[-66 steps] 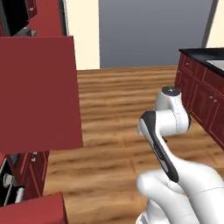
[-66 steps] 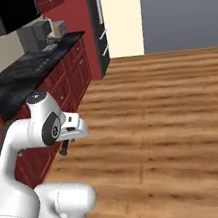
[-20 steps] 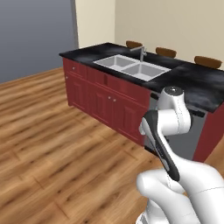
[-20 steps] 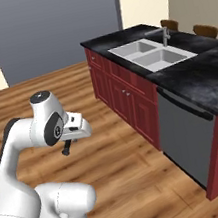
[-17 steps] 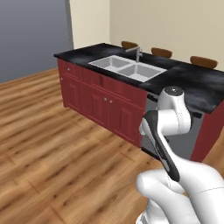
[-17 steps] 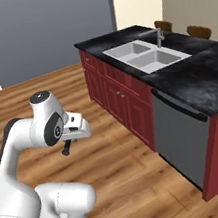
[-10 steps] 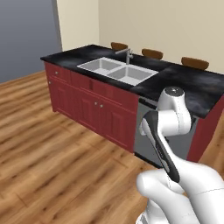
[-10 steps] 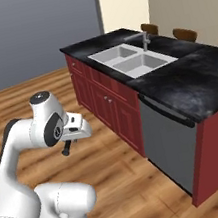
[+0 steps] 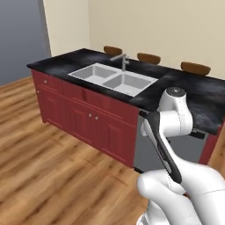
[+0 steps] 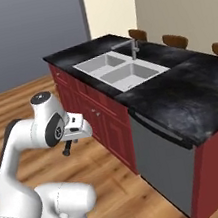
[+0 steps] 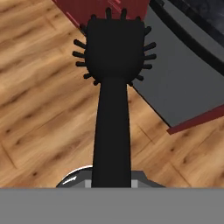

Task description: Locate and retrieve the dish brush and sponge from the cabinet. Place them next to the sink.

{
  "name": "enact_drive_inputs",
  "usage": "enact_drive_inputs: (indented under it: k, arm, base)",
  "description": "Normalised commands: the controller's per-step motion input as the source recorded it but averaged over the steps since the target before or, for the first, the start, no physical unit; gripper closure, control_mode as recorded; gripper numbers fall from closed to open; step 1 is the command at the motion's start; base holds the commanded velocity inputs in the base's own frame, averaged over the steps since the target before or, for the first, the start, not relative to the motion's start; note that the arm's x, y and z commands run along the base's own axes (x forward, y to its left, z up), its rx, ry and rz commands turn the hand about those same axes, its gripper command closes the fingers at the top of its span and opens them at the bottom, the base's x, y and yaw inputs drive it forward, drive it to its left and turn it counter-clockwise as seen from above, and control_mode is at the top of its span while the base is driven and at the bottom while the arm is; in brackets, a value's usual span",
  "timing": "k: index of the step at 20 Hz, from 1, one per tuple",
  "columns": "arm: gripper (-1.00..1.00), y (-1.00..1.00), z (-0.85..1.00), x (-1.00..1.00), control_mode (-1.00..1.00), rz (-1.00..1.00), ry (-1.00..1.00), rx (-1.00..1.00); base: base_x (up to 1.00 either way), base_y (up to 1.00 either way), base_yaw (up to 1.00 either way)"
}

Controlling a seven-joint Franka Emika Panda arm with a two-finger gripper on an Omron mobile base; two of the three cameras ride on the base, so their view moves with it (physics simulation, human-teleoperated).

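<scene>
Two-finger gripper [image 10: 67, 150] closed on the handle of a black dish brush [image 11: 112, 87], held low over the wood floor, near the red island; white two-basin sink [image 10: 120, 68] lies beyond, in the black countertop.

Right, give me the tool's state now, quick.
Tool: closed, holding the black dish brush by its handle, bristle head pointing away from the hand.

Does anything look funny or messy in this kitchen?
Nothing is spilled or broken. The sink and the black counter look tidy. The one unusual thing is a black dish brush held in the robot's pincer, pointing down at the wooden floor instead of lying by the sink.
</scene>
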Motion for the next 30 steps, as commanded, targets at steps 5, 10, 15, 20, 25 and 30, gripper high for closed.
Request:
enact_drive_inputs:
  k: [5,10,15,20,25,30]
  arm:
    - [1.00,0.00,0.00,0.00,1.00,0.00,0.00,0.00]
    - [1.00,0.00,0.00,0.00,1.00,0.00,0.00,0.00]
    - [1.00,0.00,0.00,0.00,1.00,0.00,0.00,0.00]
    - [1.00,0.00,0.00,0.00,1.00,0.00,0.00,0.00]
    - [1.00,0.00,0.00,0.00,1.00,0.00,0.00,0.00]
    - [1.00,0.00,0.00,0.00,1.00,0.00,0.00,0.00]
  base:
    - [0.90,0.33,-0.18]
    - [0.52,0.35,-0.34]
    - [0.21,0.09,-0.43]
    - [0.20,0.03,-0.45]
    - [0.28,0.16,-0.43]
    - [0.52,0.35,-0.35]
